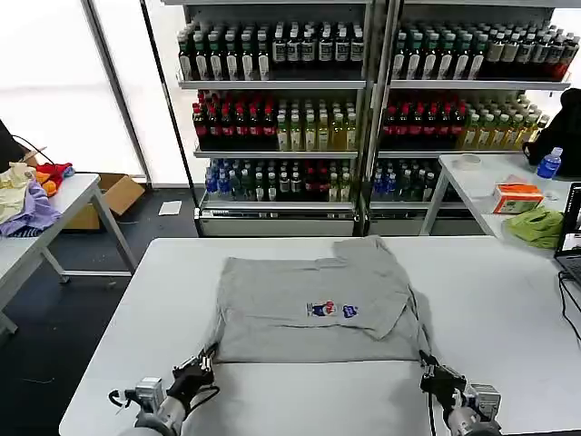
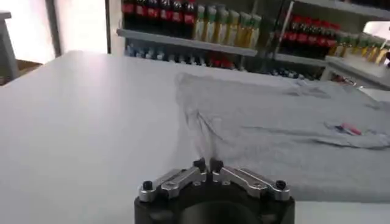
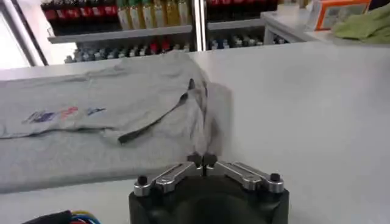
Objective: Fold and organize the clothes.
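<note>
Though head-hidden: both end effector (image 2: 208, 164) tips together.

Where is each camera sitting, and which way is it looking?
Head view: high on the robot, looking down at the grey T-shirt on the white table; left gripper and right gripper at the near corners.
Left wrist view: low on the left arm, facing across the shirt; left gripper shut.
Right wrist view: low on the right arm, facing the shirt's other side; right gripper shut.
Shared: shirt, drink shelves.
</note>
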Motion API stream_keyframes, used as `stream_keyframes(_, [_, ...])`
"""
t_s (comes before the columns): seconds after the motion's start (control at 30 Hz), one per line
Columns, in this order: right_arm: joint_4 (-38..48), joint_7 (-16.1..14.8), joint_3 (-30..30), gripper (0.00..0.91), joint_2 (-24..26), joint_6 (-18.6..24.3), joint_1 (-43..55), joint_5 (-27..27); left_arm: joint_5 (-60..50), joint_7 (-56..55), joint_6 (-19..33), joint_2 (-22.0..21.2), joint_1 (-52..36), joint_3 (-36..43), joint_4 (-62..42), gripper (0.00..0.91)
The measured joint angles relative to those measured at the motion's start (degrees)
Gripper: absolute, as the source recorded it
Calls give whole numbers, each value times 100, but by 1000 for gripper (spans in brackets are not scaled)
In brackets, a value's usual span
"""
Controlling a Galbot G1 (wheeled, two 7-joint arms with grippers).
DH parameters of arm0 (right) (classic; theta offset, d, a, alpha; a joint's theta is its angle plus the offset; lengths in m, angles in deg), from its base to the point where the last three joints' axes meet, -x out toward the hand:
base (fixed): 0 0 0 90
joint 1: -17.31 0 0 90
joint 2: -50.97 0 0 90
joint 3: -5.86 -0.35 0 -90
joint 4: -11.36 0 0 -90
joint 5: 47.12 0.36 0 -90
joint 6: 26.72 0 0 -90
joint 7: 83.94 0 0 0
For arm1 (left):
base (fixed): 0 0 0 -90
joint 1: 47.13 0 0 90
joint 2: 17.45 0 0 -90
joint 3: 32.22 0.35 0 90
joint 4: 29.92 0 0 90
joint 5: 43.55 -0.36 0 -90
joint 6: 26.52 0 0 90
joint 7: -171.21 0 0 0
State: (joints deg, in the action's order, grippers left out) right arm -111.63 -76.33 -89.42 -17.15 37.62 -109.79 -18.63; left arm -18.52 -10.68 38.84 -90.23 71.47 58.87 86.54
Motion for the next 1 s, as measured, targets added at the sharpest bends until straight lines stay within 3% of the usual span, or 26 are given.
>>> stream_keyframes(0.13, [-293,-112,-83,0,-4,-36,-400,-115,20,16,-37,-48,445,-260,379,0])
stream_keyframes(0.17, [-364,-139,-103,91,-6,-56,-495,-144,21,25,-49,-67,554,-329,471,40])
stream_keyframes(0.2, [-441,-161,-122,443,-18,-82,-590,-174,20,30,-62,-85,668,-395,563,171])
stream_keyframes(0.23, [-518,-181,-133,907,-33,-114,-684,-203,21,46,-77,-105,795,-468,659,877])
stream_keyframes(0.27, [-584,-202,-135,907,-47,-138,-759,-225,16,59,-97,-120,908,-537,746,907])
stream_keyframes(0.67, [-1001,-493,-473,907,29,-140,-1015,-321,9,137,-502,-148,1756,-1231,1490,907])
stream_keyframes(1.0, [-604,-912,-857,907,555,-255,182,146,323,182,-708,181,1458,-1780,1596,907])
